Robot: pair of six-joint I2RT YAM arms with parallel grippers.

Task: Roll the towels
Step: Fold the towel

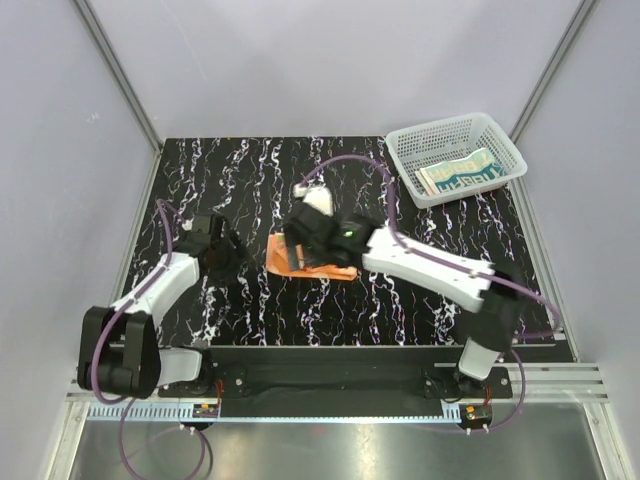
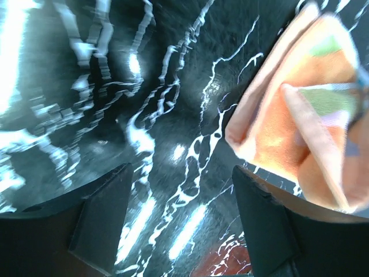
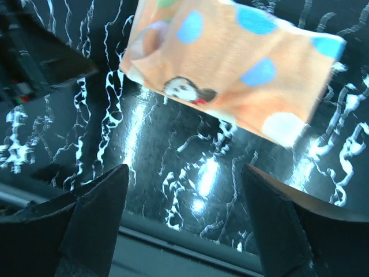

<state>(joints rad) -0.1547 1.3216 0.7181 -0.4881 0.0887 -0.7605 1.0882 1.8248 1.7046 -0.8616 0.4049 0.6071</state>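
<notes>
Hovering open-jawed, the left gripper is beside and the right gripper over the folded orange towel point(image 1: 278, 256) on the black marbled table point(image 1: 250, 170).

Left of the orange towel, the left gripper point(image 2: 181, 173) has its fingers point(image 2: 104, 213) spread wide with only tabletop between them, the towel's folded corner just to their right. The right gripper point(image 3: 185, 170) hangs over the orange towel, jaws wide and empty, its dotted cloth lying past the fingertips. Well to the right of the orange towel and farther back, the cream "RABBIT" towel point(image 1: 460, 173) lies inside the white mesh basket point(image 1: 455, 124).
</notes>
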